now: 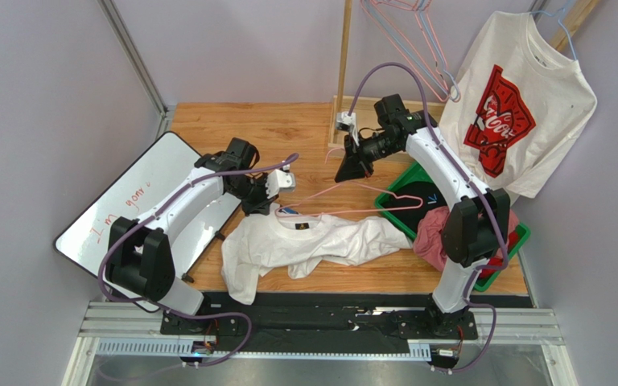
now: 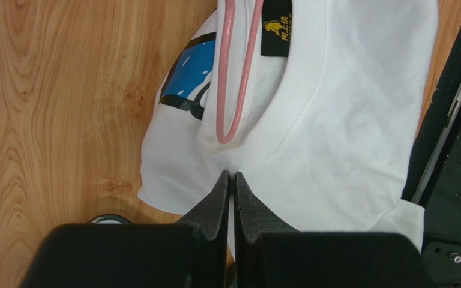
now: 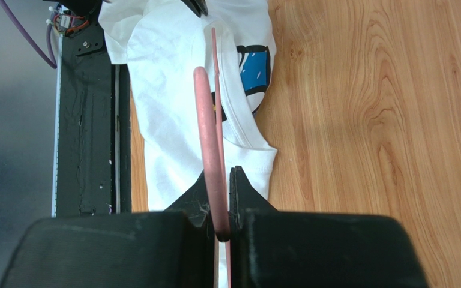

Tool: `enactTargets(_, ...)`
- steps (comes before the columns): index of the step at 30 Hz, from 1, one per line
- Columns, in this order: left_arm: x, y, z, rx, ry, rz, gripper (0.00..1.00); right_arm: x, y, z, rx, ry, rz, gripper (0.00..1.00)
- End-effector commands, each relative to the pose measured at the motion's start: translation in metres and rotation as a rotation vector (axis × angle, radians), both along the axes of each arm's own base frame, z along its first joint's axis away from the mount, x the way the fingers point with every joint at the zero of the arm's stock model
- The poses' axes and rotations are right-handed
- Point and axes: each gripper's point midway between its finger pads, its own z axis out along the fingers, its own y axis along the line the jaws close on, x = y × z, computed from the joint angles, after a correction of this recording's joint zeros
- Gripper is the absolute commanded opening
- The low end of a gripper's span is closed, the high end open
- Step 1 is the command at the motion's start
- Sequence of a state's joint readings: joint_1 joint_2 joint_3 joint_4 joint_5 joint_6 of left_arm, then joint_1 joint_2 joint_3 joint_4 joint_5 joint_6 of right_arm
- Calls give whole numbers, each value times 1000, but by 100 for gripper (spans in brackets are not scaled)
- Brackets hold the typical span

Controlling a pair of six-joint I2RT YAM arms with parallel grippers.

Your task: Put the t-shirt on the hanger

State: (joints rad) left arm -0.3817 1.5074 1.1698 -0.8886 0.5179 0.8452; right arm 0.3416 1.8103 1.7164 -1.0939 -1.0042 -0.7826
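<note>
Left end effector (image 2: 232, 175) pinches t-shirt (image 2: 335, 138) by collar edge, beside hanger (image 2: 223, 90).

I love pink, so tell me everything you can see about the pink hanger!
The hanger is thin pink wire, smooth and a little shiny, bent into a triangle with a hook. One rounded corner is poked into the neck hole of the white t-shirt, right beside its dark label. The right hand is shut on the wire farther along and holds it slanting up off the wooden table. The other corner reaches toward the green bin.
</note>
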Motion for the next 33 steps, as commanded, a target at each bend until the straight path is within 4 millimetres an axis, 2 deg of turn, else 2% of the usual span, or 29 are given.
enactTargets(1, 1, -8, 27, -72, -68, -46, 1, 7, 7, 13, 58, -59, 47, 0)
enactTargets(7, 0, -7, 36, -78, -98, -51, 1, -2, 13, 22, 109, -13, 90, 0)
enactTargets(11, -5, -11, 51, -117, -142, -80, 1, -14, 18, 23, 125, 17, 126, 0)
enactTargets(16, -13, -18, 73, -183, -185, -117, 1, -19, 27, 24, 150, 34, 151, 0)
enactTargets(19, -17, -21, 83, -197, -191, -120, 1, -21, 34, 32, 176, 32, 165, 0)
enactTargets(25, -23, -35, 105, -250, -178, -117, 0, -20, 50, 46, 232, 55, 164, 0)
enactTargets(33, -30, -54, 136, -308, -198, -129, 0, -26, 77, 49, 265, 54, 204, 0)
